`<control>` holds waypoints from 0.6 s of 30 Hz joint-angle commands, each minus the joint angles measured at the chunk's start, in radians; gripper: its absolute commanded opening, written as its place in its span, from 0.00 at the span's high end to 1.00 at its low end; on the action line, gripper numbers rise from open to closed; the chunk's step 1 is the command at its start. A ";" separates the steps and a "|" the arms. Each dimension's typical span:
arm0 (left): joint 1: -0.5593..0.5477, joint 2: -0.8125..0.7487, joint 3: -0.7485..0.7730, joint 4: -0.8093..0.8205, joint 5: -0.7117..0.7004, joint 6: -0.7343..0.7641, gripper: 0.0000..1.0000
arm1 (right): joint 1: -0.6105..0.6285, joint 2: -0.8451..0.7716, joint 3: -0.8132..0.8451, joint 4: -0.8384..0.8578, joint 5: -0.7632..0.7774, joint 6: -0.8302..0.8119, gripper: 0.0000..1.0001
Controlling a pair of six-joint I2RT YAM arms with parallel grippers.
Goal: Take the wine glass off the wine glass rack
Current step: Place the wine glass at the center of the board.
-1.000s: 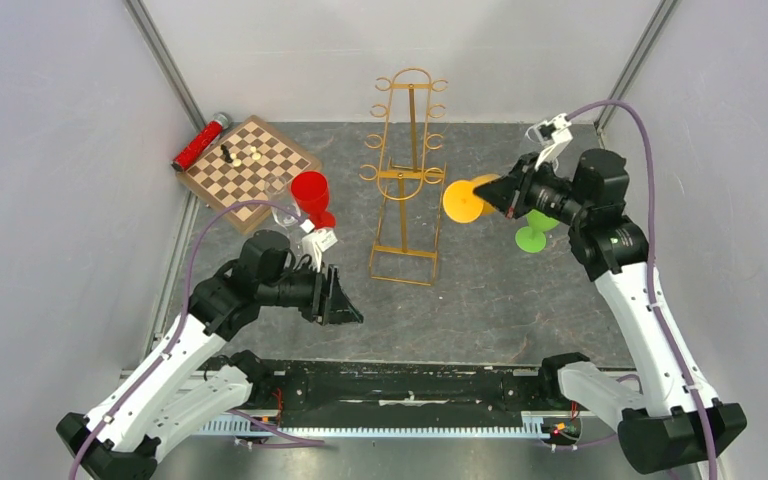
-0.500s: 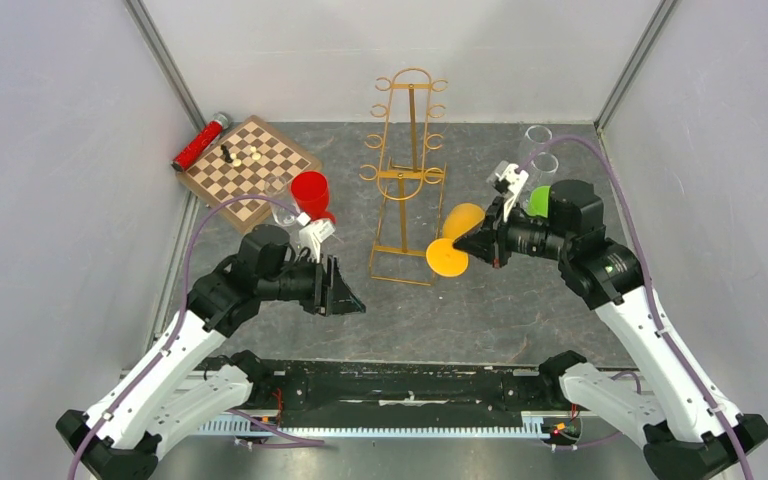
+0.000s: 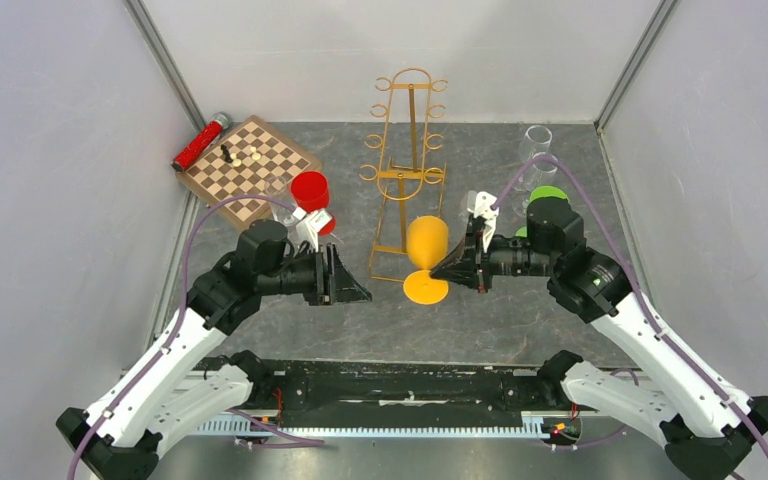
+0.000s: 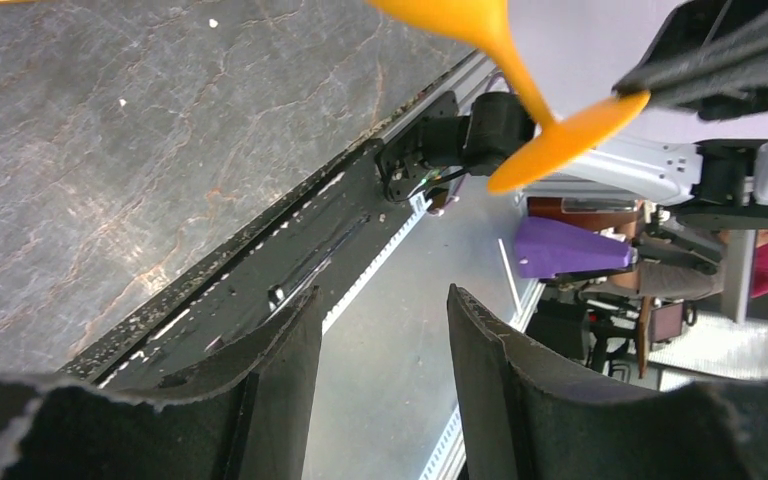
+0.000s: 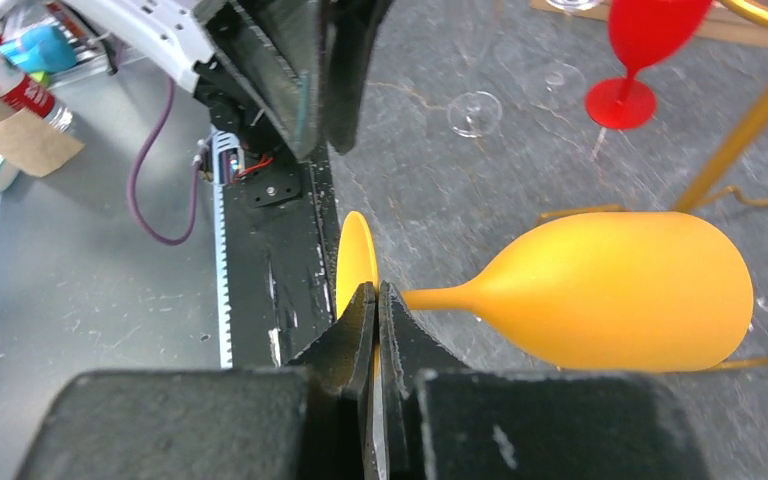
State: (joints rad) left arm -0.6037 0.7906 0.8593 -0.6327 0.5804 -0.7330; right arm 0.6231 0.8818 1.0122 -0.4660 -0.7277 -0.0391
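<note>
Grey tabletop (image 3: pixel 520 315), right gripper (image 3: pixel 439 272) gripping wine glass (image 3: pixel 427 243)

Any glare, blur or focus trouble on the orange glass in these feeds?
Top view: even light, orange wine glass sharp, only soft shadows. Right wrist view: glass sharp, no glare; right gripper dark, little detail. Left wrist view: glass cropped at the top edge.
</note>
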 commanded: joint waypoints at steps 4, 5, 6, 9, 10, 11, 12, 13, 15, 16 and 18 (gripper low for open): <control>0.002 -0.019 0.023 0.110 0.011 -0.200 0.44 | 0.146 0.029 0.026 0.116 0.059 -0.053 1.00; 0.002 -0.019 0.023 0.117 0.014 -0.218 0.44 | 0.167 0.036 0.026 0.129 0.076 -0.057 1.00; 0.002 -0.020 0.023 0.124 0.014 -0.236 0.44 | 0.188 0.041 0.028 0.141 0.094 -0.058 1.00; 0.004 -0.021 0.017 0.135 0.013 -0.286 0.44 | 0.238 0.053 0.031 0.181 0.150 -0.069 1.00; 0.004 -0.023 0.012 0.141 0.015 -0.307 0.44 | 0.258 0.056 0.033 0.188 0.168 -0.078 1.00; 0.003 -0.025 0.004 0.148 0.017 -0.325 0.43 | 0.277 0.063 0.038 0.190 0.185 -0.089 1.00; 0.003 -0.029 -0.003 0.160 0.021 -0.349 0.43 | 0.294 0.069 0.045 0.190 0.199 -0.098 1.00; 0.005 -0.033 -0.017 0.176 0.027 -0.367 0.43 | 0.314 0.076 0.051 0.190 0.215 -0.108 1.00; 0.007 -0.040 -0.034 0.196 0.033 -0.400 0.43 | 0.346 0.090 0.062 0.193 0.245 -0.121 1.00; 0.007 -0.042 -0.041 0.199 0.035 -0.409 0.43 | 0.361 0.095 0.066 0.197 0.257 -0.127 1.00; 0.007 -0.043 -0.050 0.196 0.036 -0.419 0.43 | 0.388 0.104 0.073 0.214 0.286 -0.131 1.00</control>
State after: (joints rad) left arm -0.6014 0.7597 0.8284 -0.4950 0.5861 -1.0561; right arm 0.9653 0.9741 1.0260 -0.3378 -0.5301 -0.1265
